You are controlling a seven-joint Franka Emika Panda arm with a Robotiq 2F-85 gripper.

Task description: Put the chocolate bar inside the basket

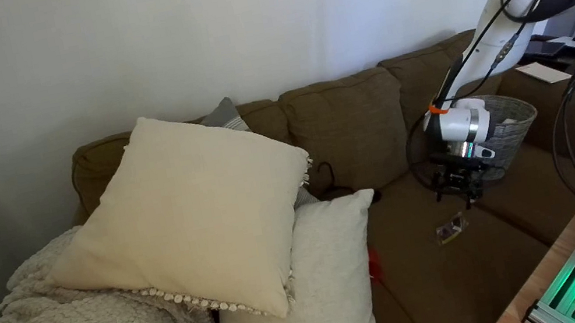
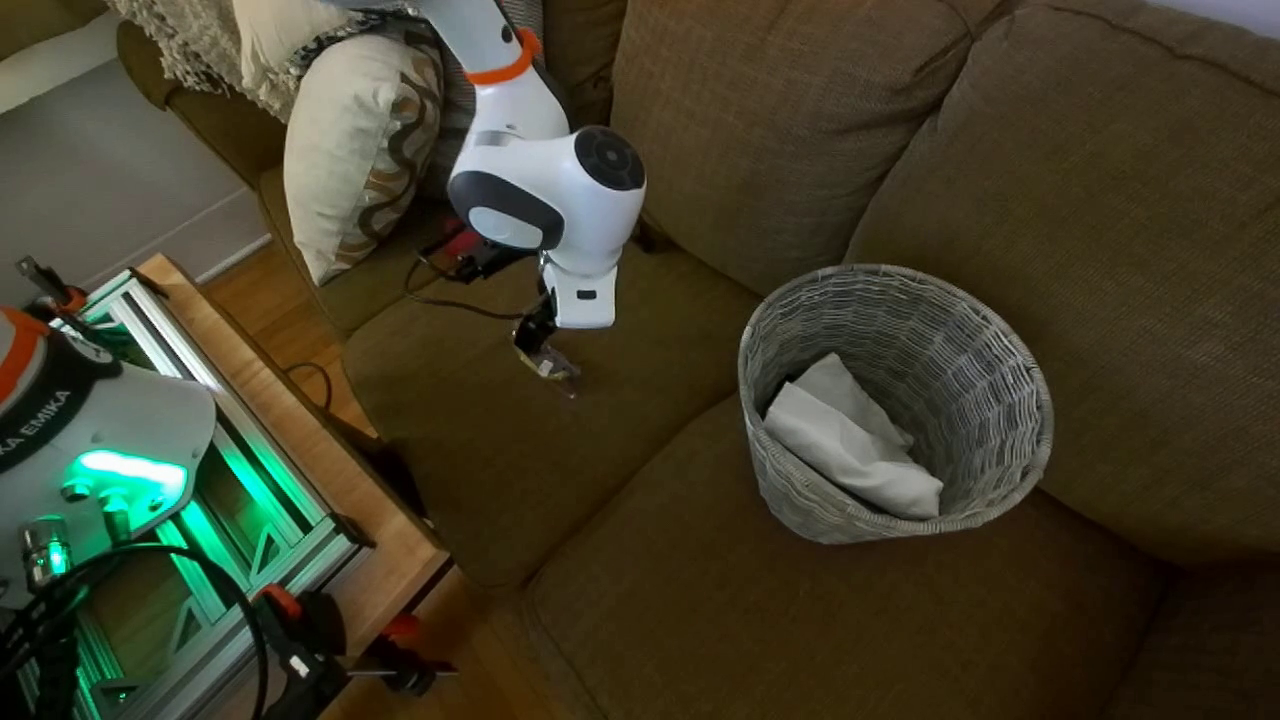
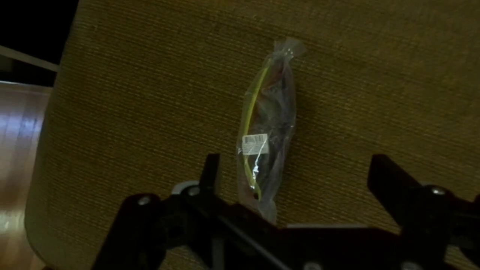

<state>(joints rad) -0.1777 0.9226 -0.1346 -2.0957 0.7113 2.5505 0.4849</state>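
Note:
The chocolate bar is a small dark packet in clear wrapping with a yellow edge and a white barcode label. It lies on the couch seat in both exterior views [image 1: 451, 228] [image 2: 549, 364] and upright in the middle of the wrist view [image 3: 267, 120]. My gripper [image 3: 296, 159] is open and empty above it, with the packet nearer the left finger and its lower end hidden by the gripper body. The gripper also shows in both exterior views [image 1: 454, 199] [image 2: 535, 328]. The basket [image 2: 790, 490] is a round grey woven bin on the seat, partly behind the arm in an exterior view [image 1: 514, 136].
White cloth-like packets [image 2: 850, 450] lie inside the basket. The brown couch has back cushions [image 1: 346, 127] behind the arm. Pale pillows [image 1: 201, 206] are piled at one end. A red item [image 1: 375, 264] lies beside them. The robot base stands on a wooden table [image 2: 400, 560].

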